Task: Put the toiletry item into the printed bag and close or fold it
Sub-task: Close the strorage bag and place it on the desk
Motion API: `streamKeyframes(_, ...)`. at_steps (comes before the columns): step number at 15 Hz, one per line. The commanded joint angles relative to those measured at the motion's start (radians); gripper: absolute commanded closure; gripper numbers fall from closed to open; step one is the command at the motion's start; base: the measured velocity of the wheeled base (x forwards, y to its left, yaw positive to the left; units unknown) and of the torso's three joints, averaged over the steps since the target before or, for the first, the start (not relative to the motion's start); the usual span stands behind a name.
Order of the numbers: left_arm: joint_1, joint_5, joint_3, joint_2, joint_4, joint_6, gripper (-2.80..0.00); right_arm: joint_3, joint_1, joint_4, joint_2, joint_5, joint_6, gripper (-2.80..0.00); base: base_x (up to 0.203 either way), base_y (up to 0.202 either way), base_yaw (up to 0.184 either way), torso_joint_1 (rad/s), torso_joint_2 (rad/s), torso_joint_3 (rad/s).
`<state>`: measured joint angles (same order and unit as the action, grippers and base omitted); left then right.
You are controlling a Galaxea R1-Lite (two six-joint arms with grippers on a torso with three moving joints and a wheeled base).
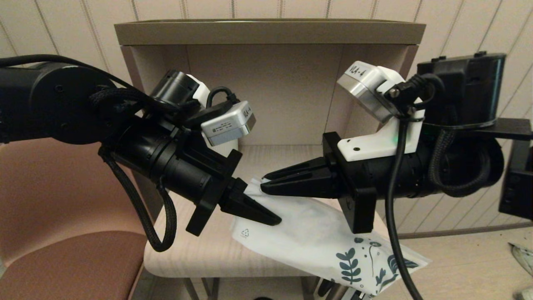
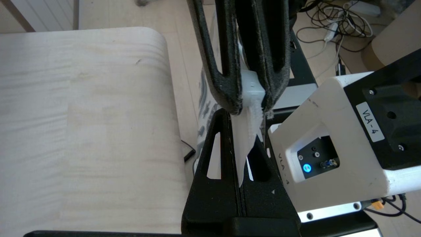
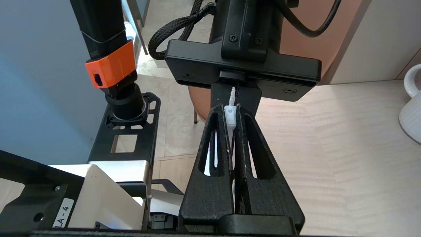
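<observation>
— Bag position?
— Printed bag (image 1: pixel 316 237) held over the table (image 1: pixel 200 250), long axis 10-to-4. My left gripper (image 1: pixel 270 218) and right gripper (image 1: pixel 266 187) both pinch its 10 o'clock end.

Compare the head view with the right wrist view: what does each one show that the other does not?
Only the head view shows the leaf print on the bag and the shelf unit. Only the right wrist view shows an orange collar. Both show the left pincer and right pincer shut on the bag's top edge above the table.
</observation>
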<state>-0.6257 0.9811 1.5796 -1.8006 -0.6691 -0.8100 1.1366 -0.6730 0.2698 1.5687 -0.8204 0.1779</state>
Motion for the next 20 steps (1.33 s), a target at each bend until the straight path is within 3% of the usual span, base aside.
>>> streamKeyframes(1,0.000,0.005,0.000,-0.002,-0.003,-0.006,0.00,-0.001,0.000,0.003,-0.004,-0.005,0.002,0.00,0.000,0.000,0.000,0.000,0.00,0.000)
streamKeyframes(20,0.001,0.014,-0.009,0.033,-0.005,-0.007,0.00,-0.038,0.030,0.003,-0.016,-0.005,0.002,0.00,0.000,0.000,0.000,0.000,0.00,0.000)
